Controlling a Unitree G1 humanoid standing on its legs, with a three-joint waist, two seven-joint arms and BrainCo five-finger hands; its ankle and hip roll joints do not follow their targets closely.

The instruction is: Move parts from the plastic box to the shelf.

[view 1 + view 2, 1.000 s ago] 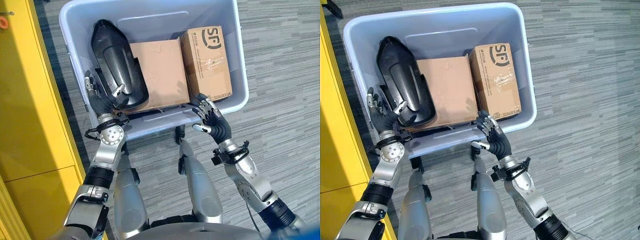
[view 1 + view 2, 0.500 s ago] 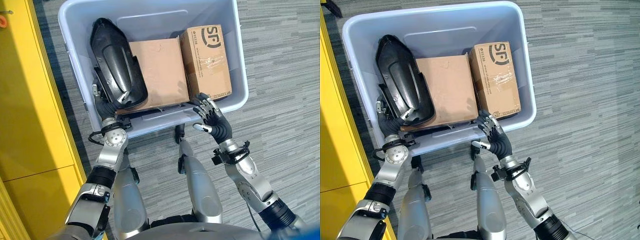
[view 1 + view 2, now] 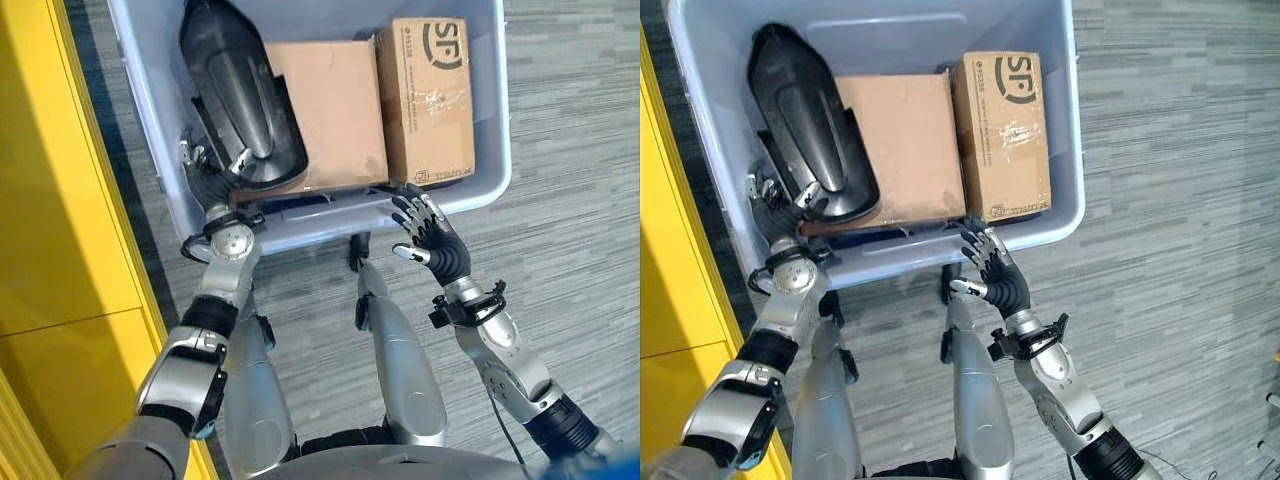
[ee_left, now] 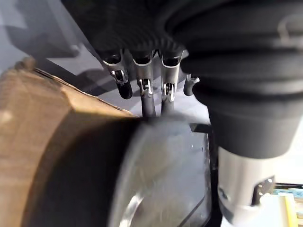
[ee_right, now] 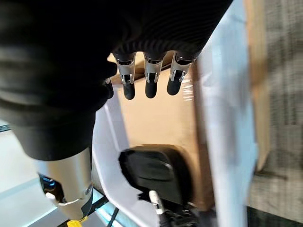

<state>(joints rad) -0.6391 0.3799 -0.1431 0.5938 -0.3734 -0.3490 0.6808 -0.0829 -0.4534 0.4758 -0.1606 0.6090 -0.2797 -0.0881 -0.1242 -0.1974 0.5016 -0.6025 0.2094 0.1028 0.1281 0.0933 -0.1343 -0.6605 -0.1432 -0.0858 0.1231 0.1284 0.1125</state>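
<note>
The pale blue plastic box (image 3: 330, 215) holds a long glossy black part (image 3: 240, 100) on its left side. Beside that lie a flat brown cardboard box (image 3: 325, 110) and a printed carton (image 3: 430, 95). My left hand (image 3: 207, 185) is inside the box's near left corner, up against the near end of the black part (image 4: 161, 179), with its thumb over it. My right hand (image 3: 432, 238) is open with its fingers (image 5: 150, 80) spread. It hovers just outside the box's near rim (image 5: 213, 118), below the printed carton, and holds nothing.
A yellow shelf unit (image 3: 60, 200) runs along the left, close to the box's left wall. The box stands on the floor. Grey striped carpet (image 3: 570, 200) lies open to the right.
The whole picture has shifted, so the box now sits higher in view. My left hand has moved from the box's left rim in beside the black part's near end. The right hand has barely moved.
</note>
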